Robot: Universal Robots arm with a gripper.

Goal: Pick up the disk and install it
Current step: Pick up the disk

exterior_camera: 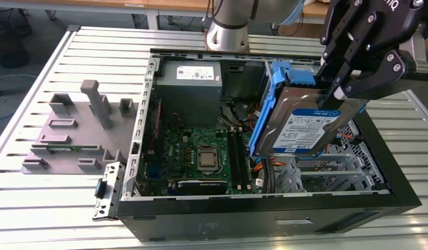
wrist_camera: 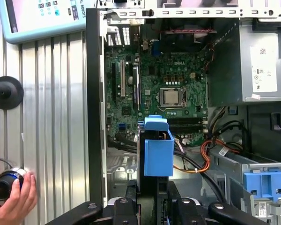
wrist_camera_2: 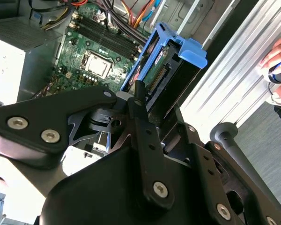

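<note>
The black two-finger gripper (exterior_camera: 337, 92) clamps the flat silver disk in its bright blue plastic carrier frame (exterior_camera: 305, 125), apparently across the flat faces. The disk hangs below the fingertips, over the open black computer case (exterior_camera: 269, 219). It is likely rigid, dense and shock-sensitive, so the metal faces make the safest hold.

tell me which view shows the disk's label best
The exterior view: the disk hangs tilted above the open case with its label facing that camera. Both wrist views see it end-on, mostly its blue carrier frame.

Silver disk (exterior_camera: 307, 125), blue frame, white-blue label
</note>
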